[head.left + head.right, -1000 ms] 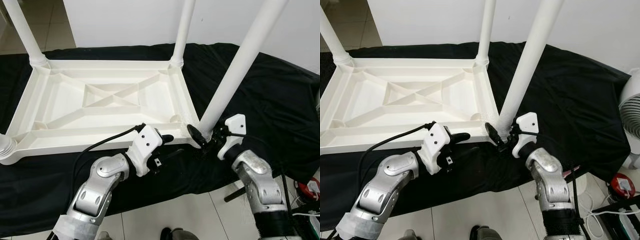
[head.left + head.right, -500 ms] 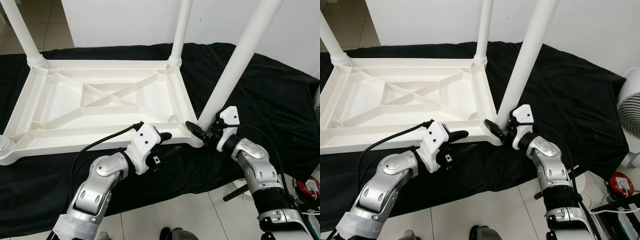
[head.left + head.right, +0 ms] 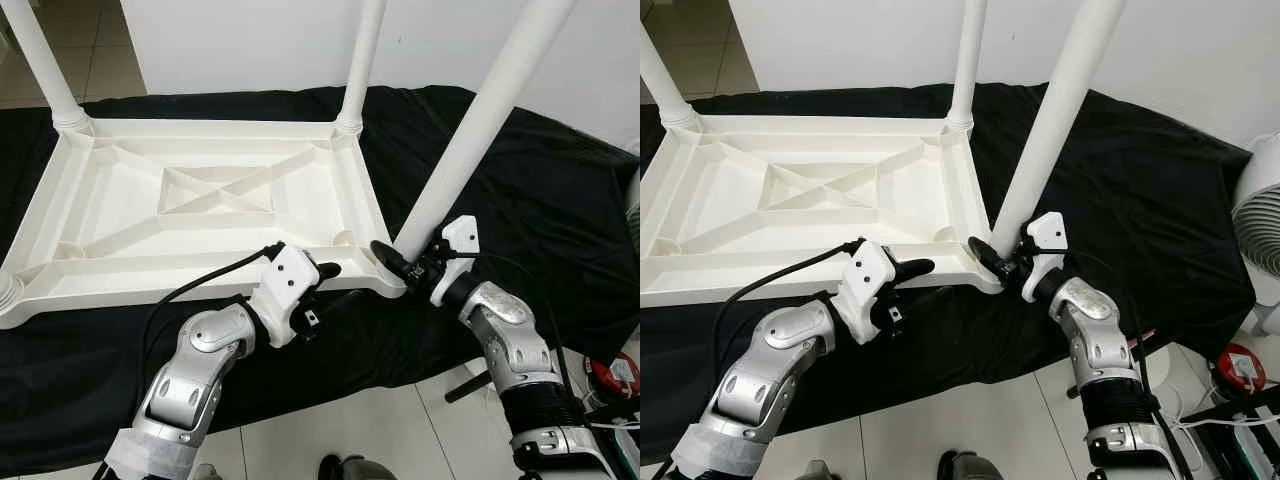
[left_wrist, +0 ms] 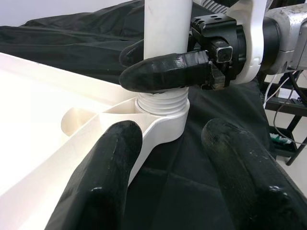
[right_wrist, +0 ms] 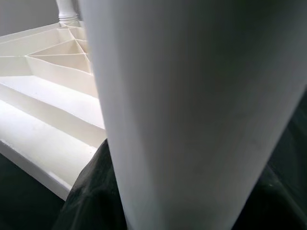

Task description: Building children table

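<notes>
A white plastic children's table [image 3: 150, 290] lies upside down on a black cloth [image 3: 540, 200]. At its near right corner a long white leg [image 3: 470, 140] stands tilted, its threaded end in the corner socket [image 4: 160, 103]. My right gripper [image 3: 405, 262] is shut on the base of this leg, one black finger [image 4: 163, 72] wrapped across it. The leg [image 5: 192, 96] is very close in the right wrist view. My left gripper [image 3: 335, 285] is open at the table's front rim, left of that corner, with one of its fingers [image 4: 110, 167] over the rim.
Two more legs stand at the far corners [image 3: 360, 60] [image 3: 40, 60], and another shows at the near left edge [image 3: 8, 292]. A white fan [image 3: 1260, 230] and cables [image 3: 1240, 370] are on the tiled floor to the right. A white wall runs behind.
My right gripper has kept the leg's foot at the near right corner socket. The left gripper has hardly moved.
</notes>
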